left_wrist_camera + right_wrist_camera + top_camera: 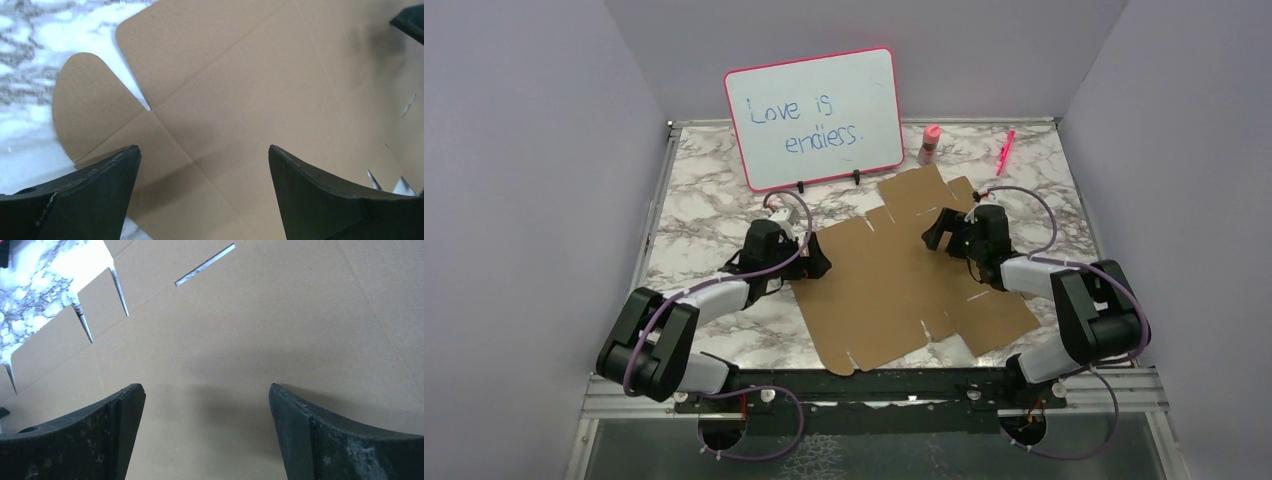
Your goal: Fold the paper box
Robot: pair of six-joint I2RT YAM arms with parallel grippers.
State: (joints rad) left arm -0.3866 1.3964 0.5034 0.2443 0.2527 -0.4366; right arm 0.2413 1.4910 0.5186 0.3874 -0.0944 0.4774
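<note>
Brown cardboard, the paper box (904, 285) lies flat and unfolded just in front of the whiteboard (814, 115) in the top view, partly hidden. Left wrist view: the left gripper (204, 150) hangs over the paper box, fingers wide apart, sheet edges cut off. Right wrist view: the right gripper (207, 387) is spread likewise, empty.

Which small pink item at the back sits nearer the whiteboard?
The stubby pink bottle, beside the right edge of the pink-framed whiteboard; the thin pink marker lies farther right.
</note>
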